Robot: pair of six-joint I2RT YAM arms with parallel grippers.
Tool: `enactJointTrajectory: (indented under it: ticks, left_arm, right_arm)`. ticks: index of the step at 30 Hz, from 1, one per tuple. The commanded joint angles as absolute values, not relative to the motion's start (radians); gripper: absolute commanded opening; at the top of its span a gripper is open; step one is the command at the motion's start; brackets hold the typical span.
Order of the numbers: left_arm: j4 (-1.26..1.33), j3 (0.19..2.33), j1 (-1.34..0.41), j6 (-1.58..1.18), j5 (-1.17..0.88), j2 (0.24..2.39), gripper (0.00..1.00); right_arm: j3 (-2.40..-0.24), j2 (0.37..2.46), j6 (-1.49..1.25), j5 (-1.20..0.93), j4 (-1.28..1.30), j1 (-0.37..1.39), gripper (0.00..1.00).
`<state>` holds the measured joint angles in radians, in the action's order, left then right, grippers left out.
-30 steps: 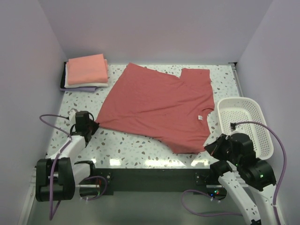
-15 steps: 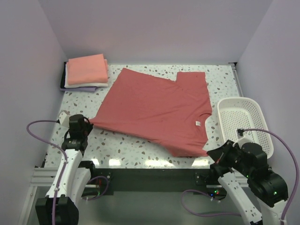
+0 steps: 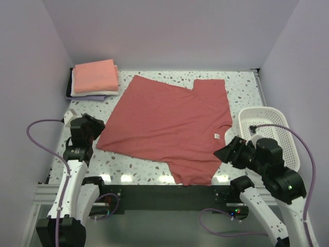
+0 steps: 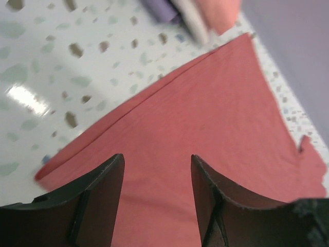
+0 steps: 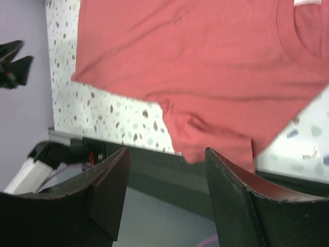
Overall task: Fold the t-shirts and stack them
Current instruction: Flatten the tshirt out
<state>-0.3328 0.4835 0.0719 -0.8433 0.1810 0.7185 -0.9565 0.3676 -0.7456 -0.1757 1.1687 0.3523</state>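
The dusty-red t-shirt (image 3: 169,126) lies spread flat on the speckled table (image 3: 136,163), its white neck label (image 3: 217,136) toward the right. One sleeve (image 3: 193,175) reaches over the front edge. My left gripper (image 3: 97,125) hovers open at the shirt's left corner, and in the left wrist view its gripper (image 4: 157,159) has only red cloth (image 4: 216,108) below it. My right gripper (image 3: 221,153) is open just right of the near sleeve, holding nothing; in the right wrist view that gripper (image 5: 167,150) sits above the dark front rail. Folded t-shirts (image 3: 95,77) are stacked at the back left, salmon-pink on top.
A white lattice basket (image 3: 264,109) stands at the right edge next to my right arm. A black rail (image 3: 164,191) runs along the table's front. Walls enclose the left, back and right sides. The stack's lavender shirt (image 4: 159,7) shows at the top of the left wrist view.
Both grippers have opened and let go of the red shirt. The shirt was drawn toward the front edge and now lies flat. Both arms have lifted slightly off the cloth.
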Motion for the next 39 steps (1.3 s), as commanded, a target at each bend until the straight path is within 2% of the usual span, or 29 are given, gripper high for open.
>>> enactJointTrajectory:
  ticks: [1,2,6,7,10,11,15,22,30,36,39]
  left_arm:
    - [-0.166,0.630,0.069,-0.776,0.052,0.780,0.59]
    - [-0.132,0.659,0.055,-0.764,0.025,0.872,0.59]
    - [-0.130,0.950,-0.160,-0.669,0.164,1.193,0.61]
    - [-0.165,1.012,-0.178,-0.646,0.178,1.324,0.61]
    - [-0.125,1.179,-0.202,-0.592,0.187,1.539,0.61]
    - [-0.121,1.345,-0.204,-0.557,0.152,1.701,0.61]
    - [-0.112,1.515,-0.204,-0.468,0.114,1.941,0.59]
    - [0.020,1.751,-0.202,-0.338,0.034,2.215,0.59]
    - [-0.084,2.025,-0.199,-0.342,0.044,2.470,0.57]
    - [-0.170,2.065,-0.166,-0.417,0.109,2.531,0.54]
    - [-0.202,2.063,-0.129,-0.452,0.115,2.545,0.49]
  right_arm:
    - [-0.891,0.513,-0.749,-0.126,0.828,0.350,0.63]
    - [-0.884,0.582,-0.750,-0.101,0.778,0.348,0.63]
    - [-0.884,0.765,-0.753,-0.003,0.600,0.348,0.64]
    - [-0.884,0.794,-0.753,0.017,0.538,0.350,0.64]
    - [-0.890,0.917,-0.752,0.084,0.439,0.348,0.66]
    - [-0.912,1.040,-0.744,0.103,0.373,0.335,0.67]
    - [-0.920,1.143,-0.738,0.078,0.290,0.287,0.66]
    - [-0.966,1.408,-0.726,0.040,0.166,0.184,0.66]
    - [-1.077,1.641,-0.706,0.074,0.150,0.155,0.66]
    - [-1.173,1.775,-0.698,0.071,0.181,0.141,0.66]
    - [-1.245,1.850,-0.687,0.071,0.221,0.141,0.66]
